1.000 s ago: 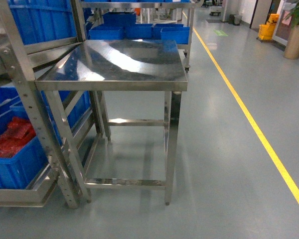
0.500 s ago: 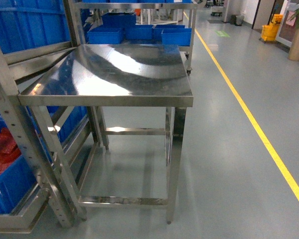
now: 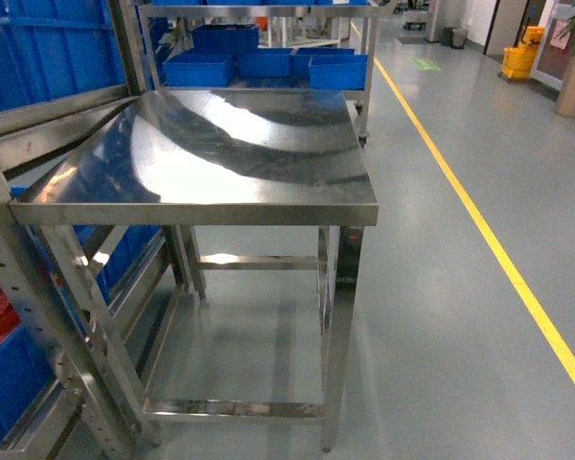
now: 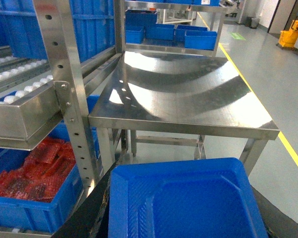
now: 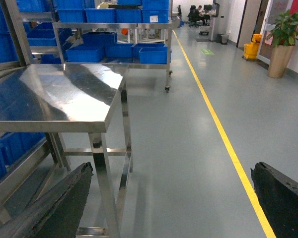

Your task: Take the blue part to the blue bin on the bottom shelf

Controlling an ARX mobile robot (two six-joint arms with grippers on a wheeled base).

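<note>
Plastic is what the likely blue part is made of: a blue moulded tray with a raised rim and shallow stepped floor point(image 4: 184, 198), filling the bottom of the left wrist view. It lies between the dark edges of the left gripper point(image 4: 181, 218), but the fingers are mostly hidden behind it, so whether they grip it I cannot tell. It looks light and stiff but smooth-skinned, so it is probably best held across the rim or a side wall. Just left of it a blue plastic bin of red packets point(image 4: 35, 210) stands low in the rack, under a stainless-steel tier with white rollers point(image 4: 20, 116); I take that low level for the bottom shelf. Ahead stands the square stainless-steel table point(image 3: 220, 216). The right gripper point(image 5: 171, 168) hangs over grey floor beside the table leg, its two dark fingers spread wide with nothing between them. Against a second ago, the head view has closed in on the table, which now looms larger. The bin of red packets point(image 3: 5, 379), then plainly showing at the left, has slid almost out of that view.
</note>
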